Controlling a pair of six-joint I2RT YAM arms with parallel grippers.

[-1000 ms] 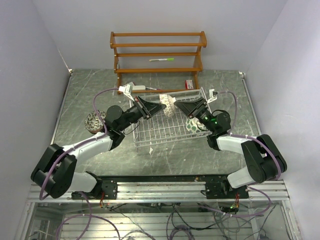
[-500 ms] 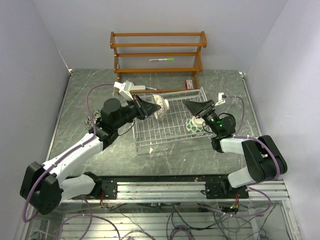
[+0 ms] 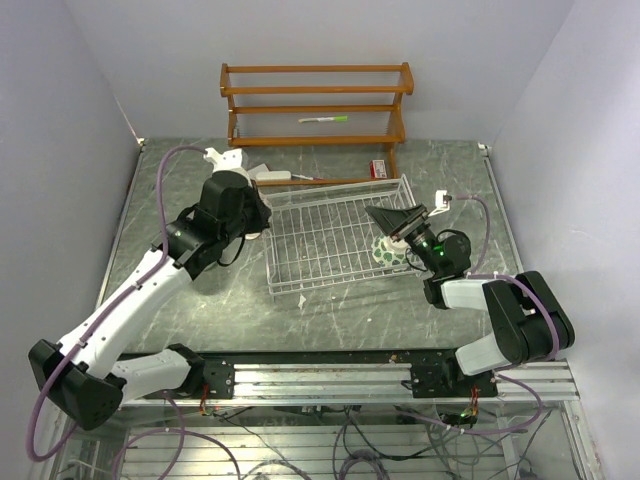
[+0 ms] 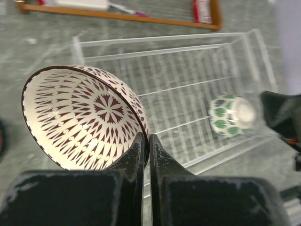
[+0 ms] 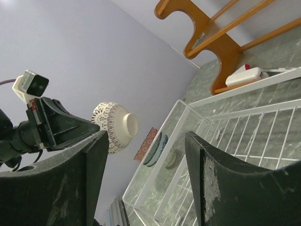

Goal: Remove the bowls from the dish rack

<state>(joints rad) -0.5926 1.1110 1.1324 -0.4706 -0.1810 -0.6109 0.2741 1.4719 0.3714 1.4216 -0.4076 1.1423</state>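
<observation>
Tabletop [image 3: 450, 170] beneath elevated left tool [image 4: 146, 141] with bowl [image 4: 80, 113]

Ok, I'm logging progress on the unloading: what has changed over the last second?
The left gripper, shut on the cream patterned bowl, carried it leftward, clear of the dish rack. The right gripper barely moved and is open by the green-and-white bowl, which still lies in the rack.

I found no legible text, label or number; print on the small red-and-white box [image 3: 378, 169] was too blurred to read.
</observation>
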